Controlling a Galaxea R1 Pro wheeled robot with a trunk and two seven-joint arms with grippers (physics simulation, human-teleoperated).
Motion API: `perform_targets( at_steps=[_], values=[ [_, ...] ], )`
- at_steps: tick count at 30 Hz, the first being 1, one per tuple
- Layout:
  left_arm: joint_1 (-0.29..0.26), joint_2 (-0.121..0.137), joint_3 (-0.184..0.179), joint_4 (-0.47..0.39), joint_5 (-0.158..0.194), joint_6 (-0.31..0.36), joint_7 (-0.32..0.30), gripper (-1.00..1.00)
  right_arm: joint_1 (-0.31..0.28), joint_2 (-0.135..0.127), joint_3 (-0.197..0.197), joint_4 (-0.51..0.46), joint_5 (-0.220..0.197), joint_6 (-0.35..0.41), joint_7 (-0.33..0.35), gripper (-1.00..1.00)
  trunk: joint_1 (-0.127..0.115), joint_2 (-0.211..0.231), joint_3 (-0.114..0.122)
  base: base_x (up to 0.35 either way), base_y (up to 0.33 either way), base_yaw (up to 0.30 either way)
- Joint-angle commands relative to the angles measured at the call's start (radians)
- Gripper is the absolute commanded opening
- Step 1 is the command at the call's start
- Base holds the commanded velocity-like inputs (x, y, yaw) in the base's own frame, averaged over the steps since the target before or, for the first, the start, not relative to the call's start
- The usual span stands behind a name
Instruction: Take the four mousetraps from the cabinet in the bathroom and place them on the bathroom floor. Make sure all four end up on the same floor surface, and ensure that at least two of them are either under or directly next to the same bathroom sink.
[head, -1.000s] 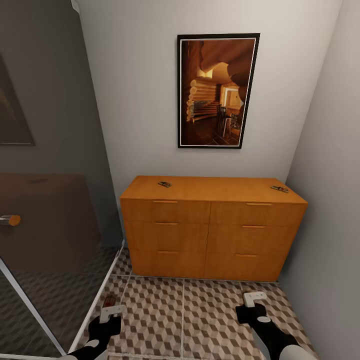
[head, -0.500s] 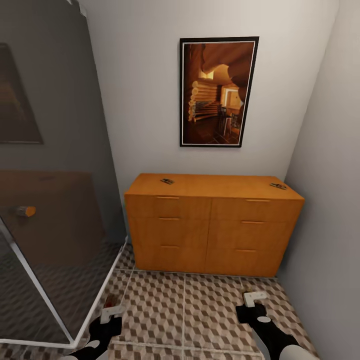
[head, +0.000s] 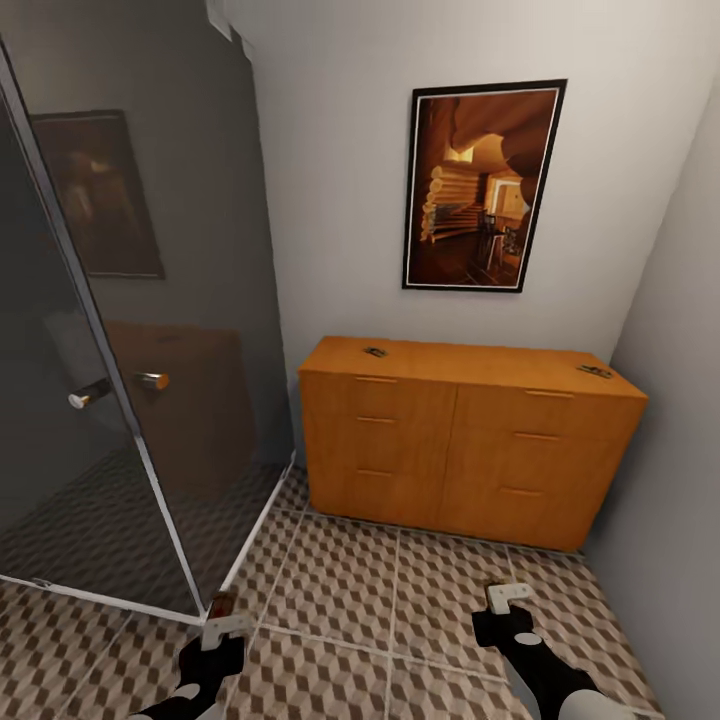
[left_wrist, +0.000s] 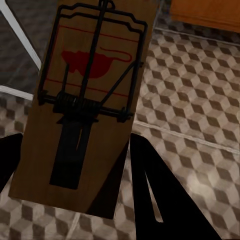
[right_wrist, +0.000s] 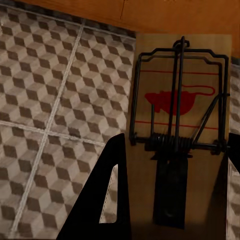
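Note:
The orange-wood cabinet (head: 470, 440) stands against the far wall, drawers closed. Two mousetraps lie on its top, one near the left end (head: 375, 351) and one at the right end (head: 594, 371). My left gripper (head: 225, 630) (left_wrist: 75, 145) hangs low over the cube-patterned bathroom floor (head: 330, 600), shut on a third mousetrap (left_wrist: 90, 100) whose brown board sits between the dark fingers (left_wrist: 155, 195). My right gripper (head: 508, 598) (right_wrist: 177, 145) is also low over the tiles, shut on a fourth mousetrap (right_wrist: 180, 125). The sink is out of view.
A dark glass shower enclosure (head: 120, 330) with a white frame and a metal door handle (head: 150, 380) fills the left side, its corner close to my left gripper. A framed picture (head: 480, 185) hangs above the cabinet. A grey wall (head: 680, 450) closes the right.
The whole head view has shifted: the cabinet sits further right and further away, and more of the shower glass shows. Both grippers keep their traps.

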Motion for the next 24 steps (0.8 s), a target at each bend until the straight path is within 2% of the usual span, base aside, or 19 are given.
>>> perform_targets(
  at_steps=[1,24],
  values=[
    [-0.002,0.000,-0.008,0.004,0.004,-0.005,0.004,-1.00,-0.001,0.000,-0.008,0.001,0.010,-0.004,0.000,-1.00,0.000,-0.001,-0.001,-0.062,0.000,0.256],
    [0.003,-0.009,-0.009,0.004,0.004,-0.005,0.004,-1.00,-0.001,0.000,-0.006,0.001,0.011,-0.005,-0.001,-1.00,0.000,-0.001,-0.001,-0.005,0.000,0.256]
  ],
)
